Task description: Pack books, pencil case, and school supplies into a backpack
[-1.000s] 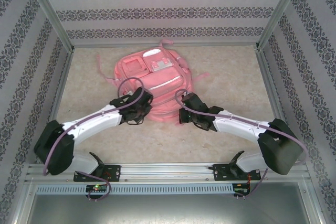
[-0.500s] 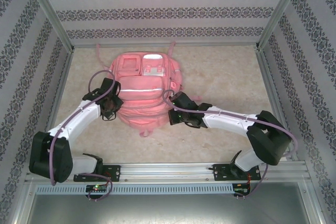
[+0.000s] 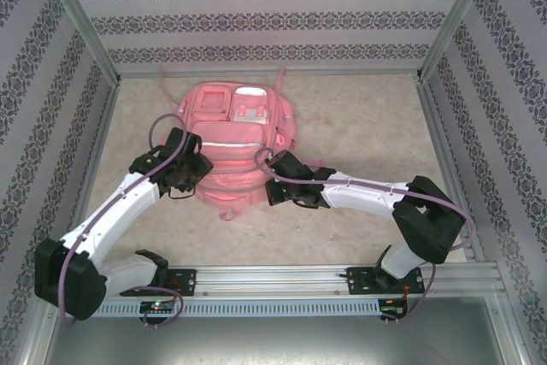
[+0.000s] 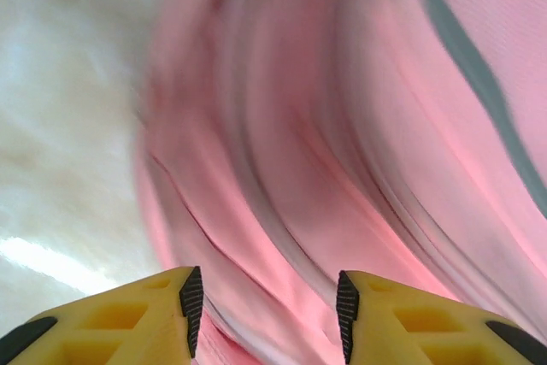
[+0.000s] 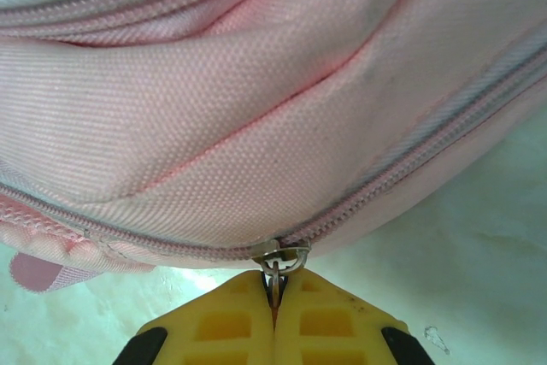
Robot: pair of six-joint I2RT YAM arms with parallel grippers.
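Pinching the small silver metal zipper pull (image 5: pixel 279 256) between its pressed-together yellow fingertips, the right hand (image 5: pixel 274 292) sits at the near right corner of the large pink fabric backpack (image 3: pixel 235 126). The bag lies flat in the middle of the pale stone-patterned tabletop (image 3: pixel 367 117), pockets facing up.

What the next move turns on is the line of the grey zipper track (image 5: pixel 410 164). In the right wrist view it leaves the pull on both sides, left and slightly up along the bag's lower edge and up to the right around the bulging fabric. The pull points straight back at the hand, roughly square to that line. I judge the hand must travel along the track, following the curve of the bag's edge, rather than tug outward. The teeth look closed on both sides of the slider, so which way opens it I cannot tell.

The left hand (image 4: pixel 265 318) is at the opposite, near left side of the backpack, fingers spread with nothing between them and pink folds just ahead. Whether it touches the fabric I cannot tell. It seems placed to steady the soft bag, which could otherwise slide with the pull.
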